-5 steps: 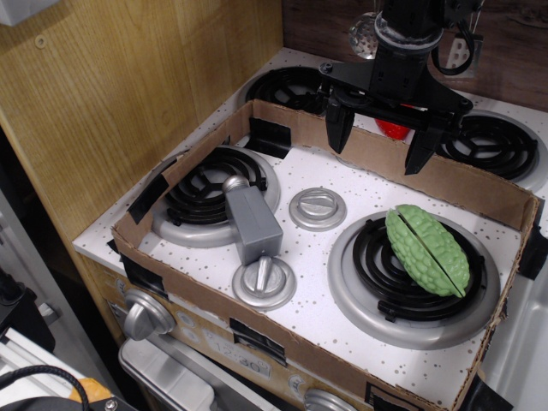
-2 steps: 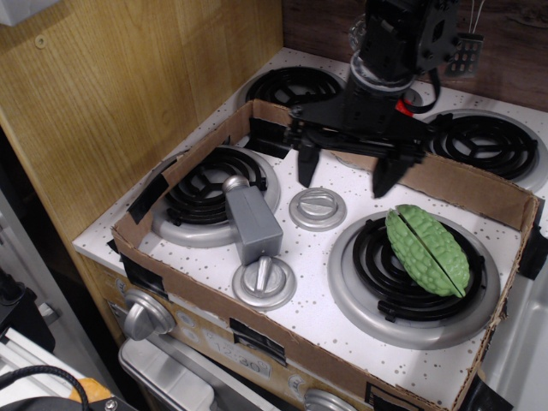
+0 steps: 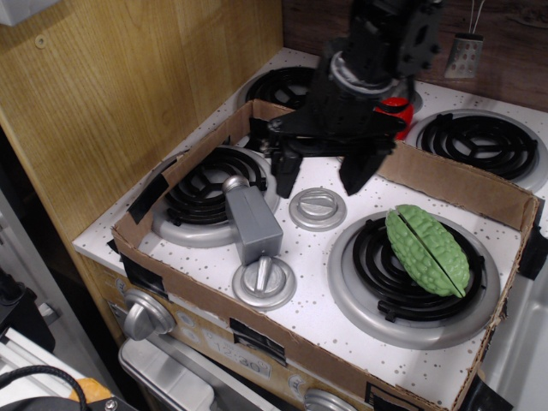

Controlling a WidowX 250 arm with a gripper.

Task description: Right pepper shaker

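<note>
The pepper shaker [image 3: 250, 222] is a gray rectangular block with a rounded silver cap at its far end. It lies on its side, across the front edge of the left burner [image 3: 210, 195]. My black gripper [image 3: 318, 176] hangs open and empty above the stove top, just above the middle silver knob [image 3: 318, 208]. It is up and to the right of the shaker, apart from it. Its left finger [image 3: 285, 174] is near the shaker's cap.
A cardboard wall [image 3: 445, 182] rings the front stove area. A green bumpy vegetable [image 3: 426, 249] lies on the right burner [image 3: 407, 282]. Another silver knob [image 3: 264, 283] sits just in front of the shaker. A red object [image 3: 396, 110] stands behind the gripper. A wooden panel [image 3: 111, 94] rises at the left.
My gripper has moved left and toward the front, from over the back cardboard wall to above the middle knob, coming lower and nearer the shaker. The shaker has not moved.
</note>
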